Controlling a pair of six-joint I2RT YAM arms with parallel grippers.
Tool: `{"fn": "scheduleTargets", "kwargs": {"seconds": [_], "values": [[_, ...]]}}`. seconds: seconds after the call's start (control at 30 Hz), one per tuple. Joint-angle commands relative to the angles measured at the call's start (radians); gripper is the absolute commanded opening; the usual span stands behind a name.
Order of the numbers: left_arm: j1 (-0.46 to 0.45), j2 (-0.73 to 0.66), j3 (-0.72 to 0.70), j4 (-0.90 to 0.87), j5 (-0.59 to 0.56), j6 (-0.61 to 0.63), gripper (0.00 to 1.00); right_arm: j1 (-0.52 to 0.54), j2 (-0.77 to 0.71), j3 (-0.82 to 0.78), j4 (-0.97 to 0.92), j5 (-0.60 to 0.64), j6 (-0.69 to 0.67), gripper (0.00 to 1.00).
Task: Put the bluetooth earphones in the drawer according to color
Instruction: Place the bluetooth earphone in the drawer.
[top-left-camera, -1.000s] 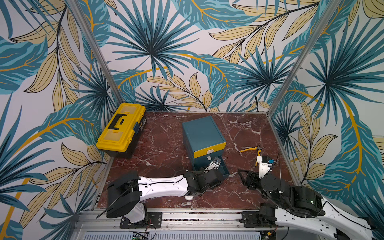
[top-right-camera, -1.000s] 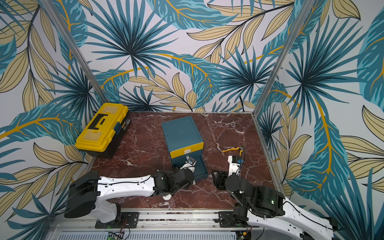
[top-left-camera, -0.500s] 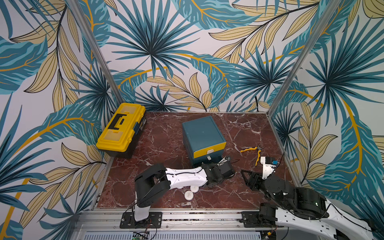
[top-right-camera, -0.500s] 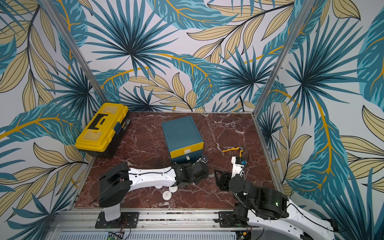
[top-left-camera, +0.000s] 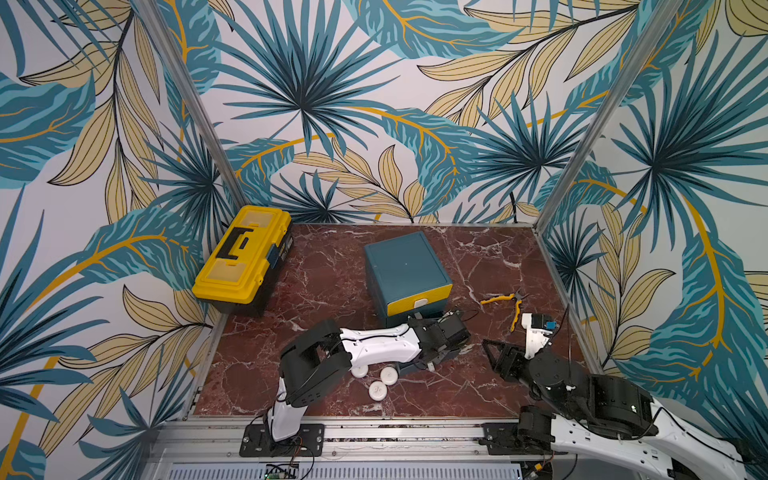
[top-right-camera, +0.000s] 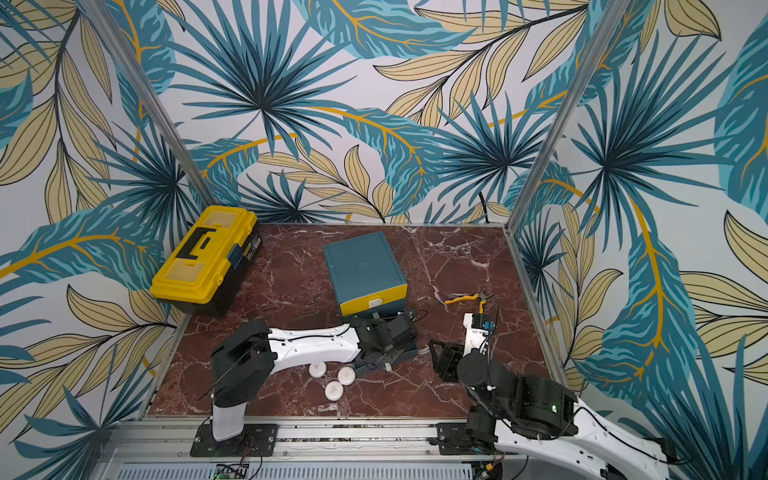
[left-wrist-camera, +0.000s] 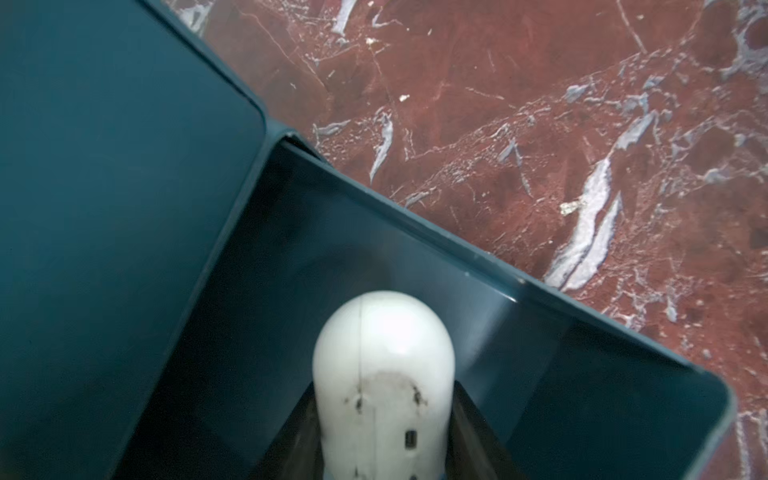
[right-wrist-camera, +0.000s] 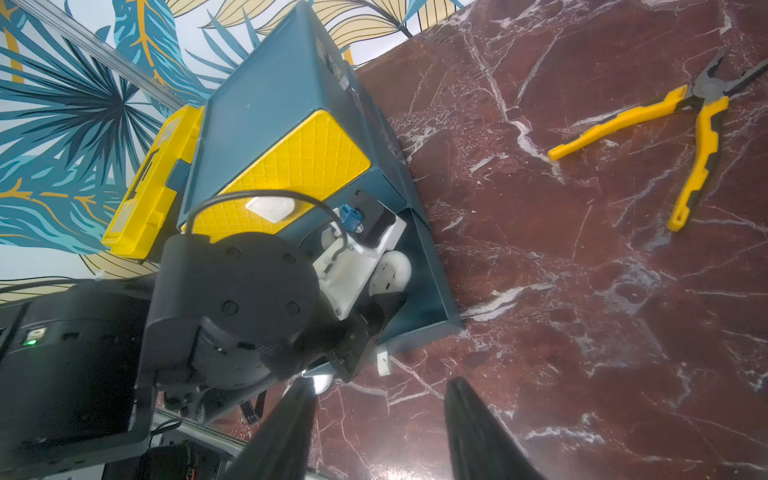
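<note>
The drawer (top-left-camera: 405, 270) is a teal cabinet with a yellow top front, standing mid-table, also in the other top view (top-right-camera: 361, 266). Its bottom drawer (right-wrist-camera: 432, 274) is pulled out. My left gripper (left-wrist-camera: 382, 386) reaches into that open drawer, shut on a white earphone case (left-wrist-camera: 382, 345), which also shows in the right wrist view (right-wrist-camera: 392, 270). Three more white cases (top-left-camera: 378, 390) lie on the marble under my left forearm, in both top views (top-right-camera: 333, 390). My right gripper (right-wrist-camera: 378, 415) hovers open and empty over bare marble, right of the drawer (top-left-camera: 494, 357).
A yellow-and-black toolbox (top-left-camera: 243, 253) sits at the back left. Yellow-handled pliers (top-left-camera: 507, 301) lie near the right wall, beyond my right gripper. My left forearm (top-left-camera: 382, 345) lies across the space in front of the cabinet.
My left arm has folded and its gripper has shifted right over the pulled-out drawer, uncovering white cases on the table. The right gripper has drifted slightly right.
</note>
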Motion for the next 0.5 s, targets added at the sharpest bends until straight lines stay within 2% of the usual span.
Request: {"fn": "scheduleTargets", "kwargs": {"seconds": [0.0, 0.47], "values": [[-0.002, 0.031, 0.034, -0.024, 0.035, 0.013, 0.37, 0.003, -0.012, -0.023, -0.027, 0.022, 0.015, 0.56], [0.012, 0.002, 0.053, -0.059, 0.003, 0.047, 0.57, 0.003, -0.009, -0.024, -0.027, 0.024, 0.017, 0.56]]}}
